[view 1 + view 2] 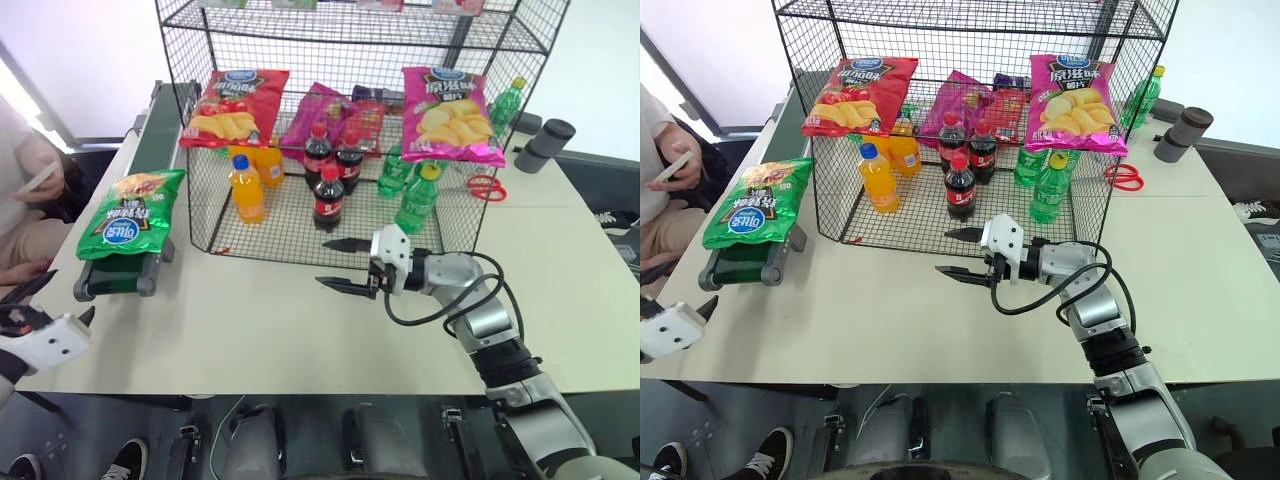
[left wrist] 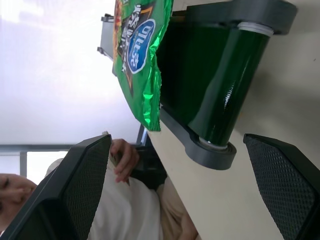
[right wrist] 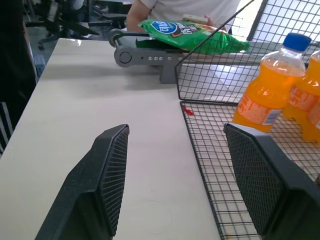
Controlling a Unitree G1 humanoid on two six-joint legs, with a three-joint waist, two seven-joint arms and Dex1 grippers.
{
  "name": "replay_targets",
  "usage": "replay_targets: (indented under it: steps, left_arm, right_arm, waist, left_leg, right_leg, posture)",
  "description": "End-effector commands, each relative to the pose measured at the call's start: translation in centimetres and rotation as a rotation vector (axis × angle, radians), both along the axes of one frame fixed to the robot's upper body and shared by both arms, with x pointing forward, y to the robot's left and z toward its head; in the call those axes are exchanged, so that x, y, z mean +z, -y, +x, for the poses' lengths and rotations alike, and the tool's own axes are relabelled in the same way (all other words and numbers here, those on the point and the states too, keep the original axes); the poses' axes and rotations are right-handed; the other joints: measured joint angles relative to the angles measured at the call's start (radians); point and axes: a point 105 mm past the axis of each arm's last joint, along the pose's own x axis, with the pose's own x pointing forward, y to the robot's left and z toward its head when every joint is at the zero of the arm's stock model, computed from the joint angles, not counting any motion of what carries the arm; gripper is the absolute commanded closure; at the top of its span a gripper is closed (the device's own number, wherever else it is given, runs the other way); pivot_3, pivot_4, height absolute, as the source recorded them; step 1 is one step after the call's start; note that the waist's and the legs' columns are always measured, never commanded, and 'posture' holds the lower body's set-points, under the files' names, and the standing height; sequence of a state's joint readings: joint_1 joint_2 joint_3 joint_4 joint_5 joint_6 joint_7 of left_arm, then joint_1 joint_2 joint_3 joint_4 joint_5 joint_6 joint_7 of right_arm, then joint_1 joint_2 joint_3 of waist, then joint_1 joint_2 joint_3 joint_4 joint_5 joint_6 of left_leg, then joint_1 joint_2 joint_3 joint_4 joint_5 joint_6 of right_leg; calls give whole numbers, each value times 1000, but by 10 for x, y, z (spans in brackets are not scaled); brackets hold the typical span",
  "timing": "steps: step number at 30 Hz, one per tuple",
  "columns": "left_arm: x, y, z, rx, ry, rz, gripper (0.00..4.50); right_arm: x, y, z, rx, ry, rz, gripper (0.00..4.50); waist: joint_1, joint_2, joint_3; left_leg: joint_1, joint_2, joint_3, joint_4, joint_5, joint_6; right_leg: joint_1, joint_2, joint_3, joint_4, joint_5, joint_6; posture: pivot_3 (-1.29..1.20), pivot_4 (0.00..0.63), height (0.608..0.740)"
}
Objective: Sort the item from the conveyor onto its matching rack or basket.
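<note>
The item, a shiny green crisp bag (image 1: 132, 212) with a blue oval logo, lies on the near end of the conveyor (image 1: 152, 135), a dark green belt along the table's left edge. The rack (image 1: 285, 235), a big black wire cage, stands to its right. My left gripper (image 1: 60, 302) hangs open off the table's near left corner, in front of the conveyor's end roller (image 2: 225, 90) and apart from the bag (image 2: 137, 55). My right gripper (image 1: 322, 262) is open and empty above the table before the rack, pointing left toward the conveyor (image 3: 145, 56).
Inside the rack are a red crisp bag (image 1: 232, 108), a pink crisp bag (image 1: 450, 113), a purple bag (image 1: 318, 115), cola bottles (image 1: 328, 198), orange bottles (image 1: 247, 187) and green bottles (image 1: 417, 200). Red scissors (image 1: 487, 187) lie at the right. A seated person (image 1: 25, 190) is beside the conveyor.
</note>
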State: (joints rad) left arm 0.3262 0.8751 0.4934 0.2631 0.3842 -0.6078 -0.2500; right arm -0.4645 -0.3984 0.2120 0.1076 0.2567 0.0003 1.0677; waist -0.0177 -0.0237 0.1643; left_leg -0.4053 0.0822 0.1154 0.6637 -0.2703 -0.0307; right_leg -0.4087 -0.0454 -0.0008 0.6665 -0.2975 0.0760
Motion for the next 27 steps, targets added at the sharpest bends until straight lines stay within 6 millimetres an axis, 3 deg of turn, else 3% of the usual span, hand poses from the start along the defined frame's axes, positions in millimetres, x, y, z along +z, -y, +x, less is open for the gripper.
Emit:
replay_targets:
  steps: [1, 7, 19, 23, 26, 27]
  left_arm:
    - [15, 6, 10, -39, 61, 22, 0]
    - [15, 6, 16, -44, 69, 29, 0]
    - [13, 12, 24, -63, 77, 33, 0]
    - [12, 16, 29, -73, 78, 38, 0]
    - [9, 20, 32, -90, 67, 23, 0]
    - [7, 21, 32, -92, 61, 9, 240]
  right_arm:
    - [3, -8, -16, 79, 4, -4, 1368]
    - [9, -17, -35, 171, -81, 35, 1368]
    - [18, -17, -34, 155, -179, 103, 1368]
    - [22, -14, -37, 184, -227, 127, 136]
    - [21, -15, -34, 150, -203, 110, 58]
    - [21, -15, -34, 148, -193, 105, 20]
  waist:
    - [0, 0, 0]
    - [-3, 0, 0]
    - [2, 0, 0]
    - [2, 0, 0]
    - [2, 0, 0]
    - [1, 0, 0]
  left_leg:
    - [0, 0, 0, 0, 0, 0]
    - [-1, 0, 0, 0, 0, 0]
    - [-1, 0, 0, 0, 0, 0]
    - [-1, 0, 0, 0, 0, 0]
    - [-1, 0, 0, 0, 0, 0]
    - [-1, 0, 0, 0, 0, 0]
  right_leg:
    - [0, 0, 0, 0, 0, 0]
    - [-1, 0, 0, 0, 0, 0]
    - [-1, 0, 0, 0, 0, 0]
    - [-1, 0, 0, 0, 0, 0]
    - [-1, 1, 0, 0, 0, 0]
    - [-1, 1, 0, 0, 0, 0]
  posture:
    - [0, 150, 740]
    - [0, 150, 740]
    - [0, 150, 740]
    - [0, 150, 740]
    - [0, 150, 740]
    - [0, 150, 740]
